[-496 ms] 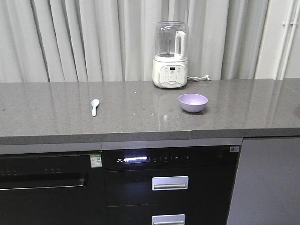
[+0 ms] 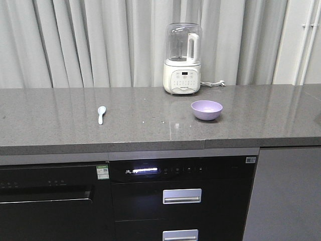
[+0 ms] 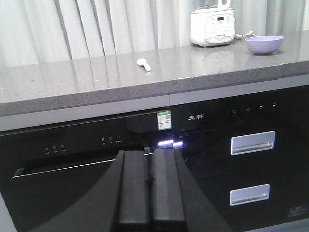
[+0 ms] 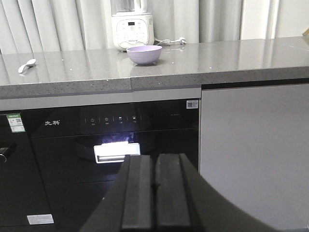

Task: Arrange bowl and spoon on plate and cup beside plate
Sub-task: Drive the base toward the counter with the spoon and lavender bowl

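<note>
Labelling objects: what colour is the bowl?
Lavender purple bowl; clearest in the exterior front-facing view.

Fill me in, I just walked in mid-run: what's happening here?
Nothing is being handled right now. The left gripper and right gripper hang low in front of the cabinets, jaws shut and empty. The purple bowl and the blue spoon lie apart on the countertop, the bowl near the blender. No plate or cup is in view.

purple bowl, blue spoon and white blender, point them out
small round lavender-purple bowl (image 2: 206, 110), front view, outer wall
short pale blue plastic spoon (image 2: 101, 115), front view, middle of handle
white blender with clear jug (image 2: 182, 78), front view, control panel on base
</note>
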